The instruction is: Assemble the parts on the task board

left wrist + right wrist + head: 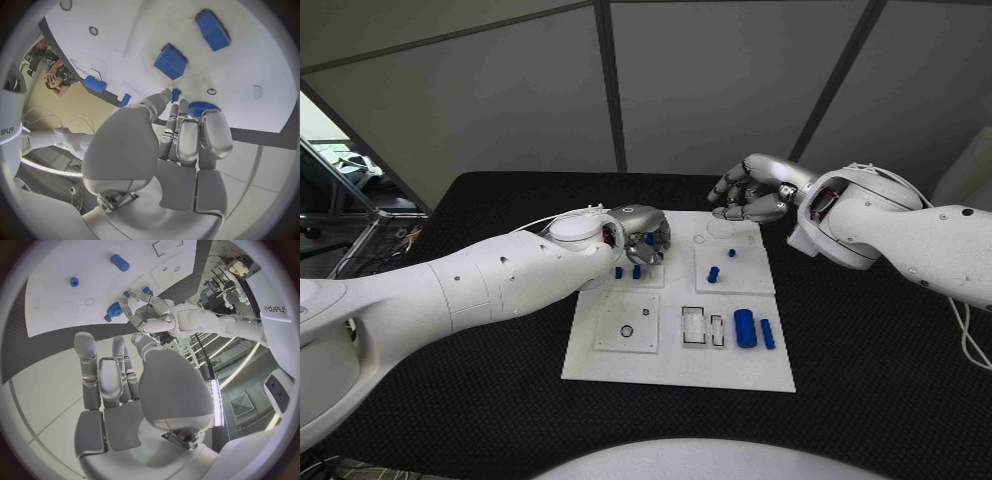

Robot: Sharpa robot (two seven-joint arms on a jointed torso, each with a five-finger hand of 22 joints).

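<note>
My left hand (635,232) pinches a round blue part (201,107) over the board's (678,369) far left corner, for seating; my right hand (751,190) hovers empty, fingers loosely curled, beyond the far edge.

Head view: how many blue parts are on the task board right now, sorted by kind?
Thick blue cylinder: 1
Slim blue rod: 1
Small blue pieces: 4
Blue ribbed round pieces at the left hand: 2
Total: 8
</note>
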